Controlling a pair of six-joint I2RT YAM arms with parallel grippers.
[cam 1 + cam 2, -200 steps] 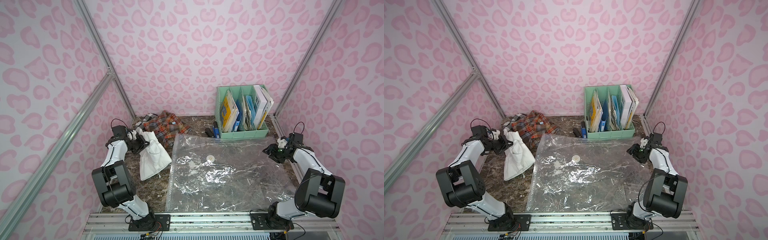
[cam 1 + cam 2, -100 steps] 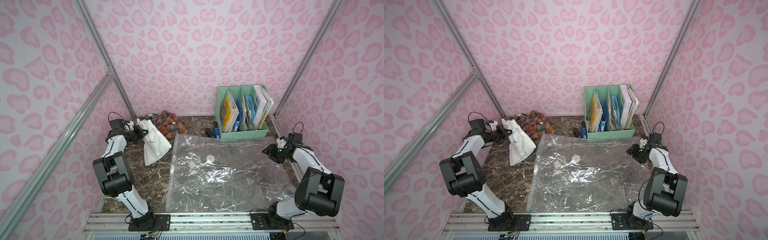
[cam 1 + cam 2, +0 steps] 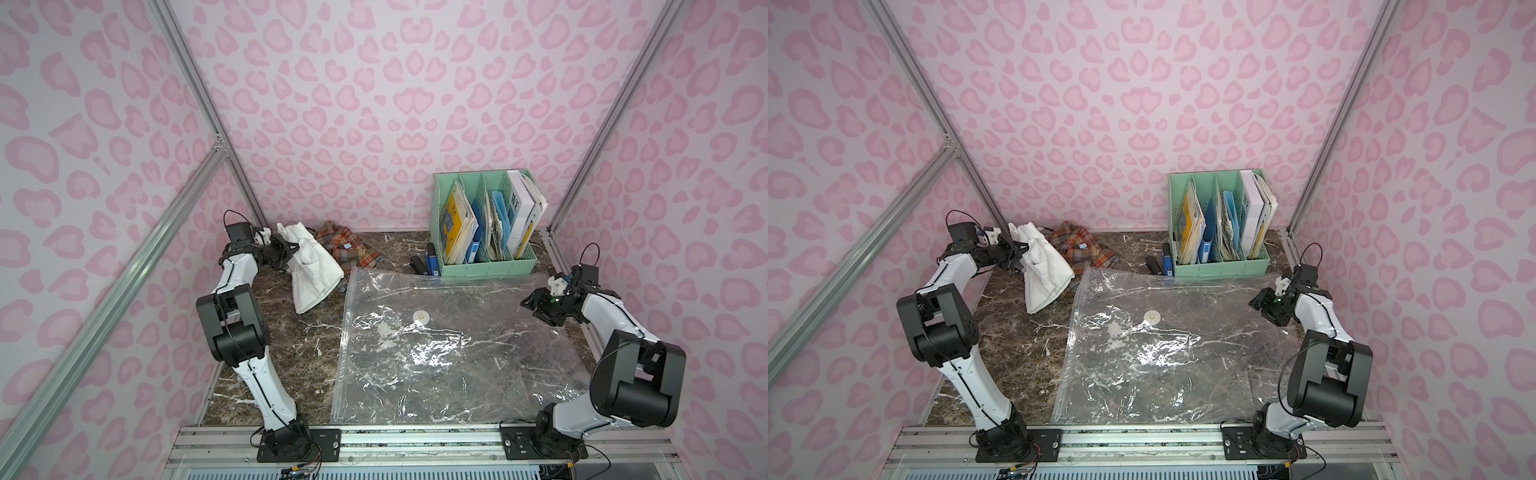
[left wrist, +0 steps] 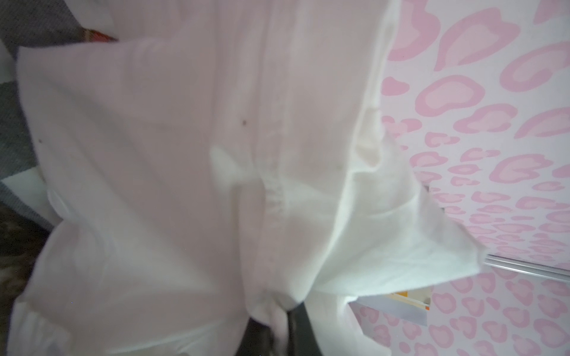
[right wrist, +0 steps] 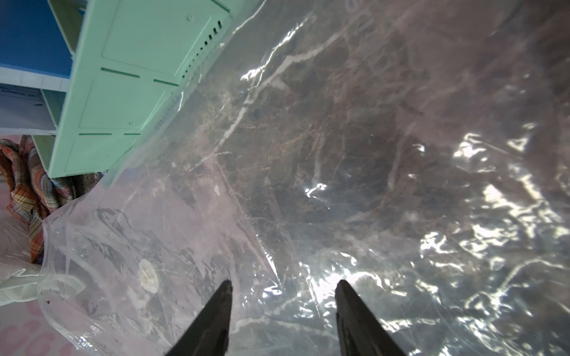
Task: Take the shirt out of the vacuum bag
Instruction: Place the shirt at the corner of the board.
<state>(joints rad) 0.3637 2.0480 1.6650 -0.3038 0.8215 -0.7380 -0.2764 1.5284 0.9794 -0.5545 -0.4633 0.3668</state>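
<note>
The vacuum bag lies flat on the marble table, clear and crinkly, its white valve facing up; nothing shows inside it. A white shirt hangs outside the bag at the back left, its lower end resting on the table. My left gripper is shut on the shirt's top edge. White cloth fills the left wrist view and folds between the jaws of the left gripper. My right gripper hovers open over the bag's right edge.
A crumpled plaid cloth lies at the back, just behind the white shirt. A green file organizer with books stands at the back right, dark and blue small items beside it. Pink patterned walls close in on three sides.
My left gripper has carried the white shirt back and up against the plaid cloth. The right arm has stayed still.
</note>
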